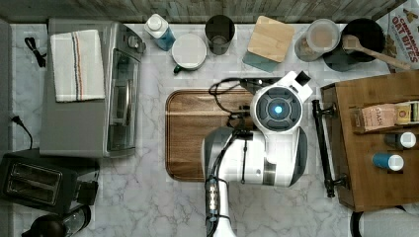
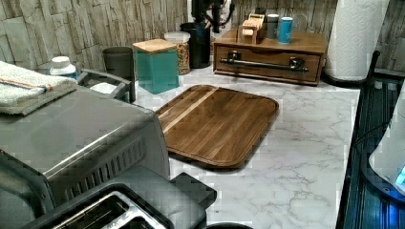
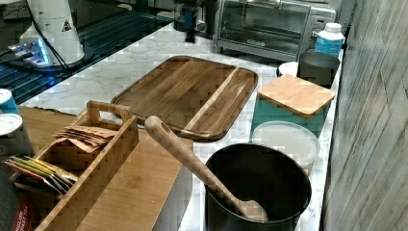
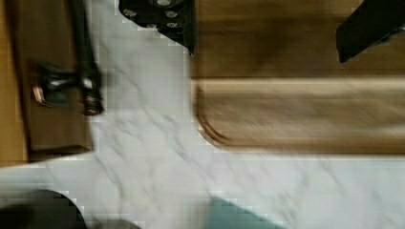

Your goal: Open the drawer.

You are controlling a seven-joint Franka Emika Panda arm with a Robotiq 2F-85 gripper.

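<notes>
The gripper (image 4: pixel 270 26) hangs spread wide and empty above the tray's (image 4: pixel 305 114) corner, touching nothing. The drawer (image 2: pixel 267 63), shut, sits in its cabinet (image 1: pixel 380 187) just past the tray. A tea packet (image 1: pixel 378 117) reads "STASH"; a box (image 1: pixel 401 24) reads "OAT BITES".

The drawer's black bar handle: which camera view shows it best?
The left view: the handle runs unobstructed across the drawer front. The top view shows it from above, as a thin bar. The wrist view catches one blurred end.

Dark wooden tray (image 1: pixel 192 133) lies mid-counter on marble counter (image 1: pixel 148 197). Toaster oven (image 1: pixel 86 89) at top view's left, striped towel (image 1: pixel 76 64) on top.
</notes>
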